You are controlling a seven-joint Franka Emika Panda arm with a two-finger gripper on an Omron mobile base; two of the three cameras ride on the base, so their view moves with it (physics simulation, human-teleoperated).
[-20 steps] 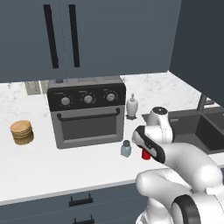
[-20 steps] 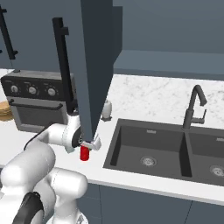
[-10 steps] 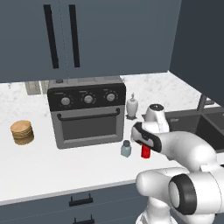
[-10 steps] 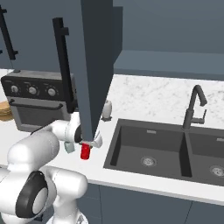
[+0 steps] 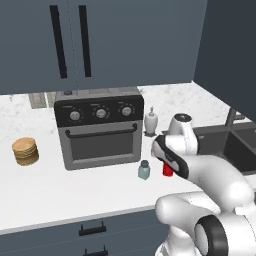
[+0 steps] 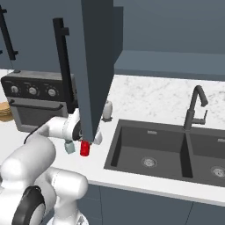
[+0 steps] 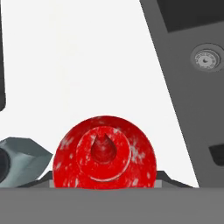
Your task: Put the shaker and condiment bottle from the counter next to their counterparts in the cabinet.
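Two dark finger tips of the gripper (image 7: 105,180) press in from either side of the condiment bottle (image 7: 104,151), so it looks clenched on the red body, high up just below the nozzle. The hand view looks straight down on the nozzle, which sits centred between the tips, so the bottle is upright and squarely taken.

From the left base view the gripper (image 5: 167,161) covers the top of the condiment bottle (image 5: 168,171), whose base appears to be just off the counter (image 5: 75,197), towards the front edge of the worktop and close to the sink's (image 6: 149,151) left rim. The shaker (image 5: 144,170) stands just beside it on the oven side, apart but close. The toaster oven (image 5: 97,132) and a white soap dispenser (image 5: 151,121) sit further back.

To do this step well, I would judge:
- Hold the squeeze firm but not crushing; a soft bottle may bulge and slip.
- Lift straight up first, so the hand does not brush the shaker.
- Mind the open cabinet door (image 6: 97,66), whose lower edge hangs right over the gripper (image 6: 85,141) in the right base view; swing out around it towards the sink side before rising.
- Keep the bottle vertical on the way to the shelf.
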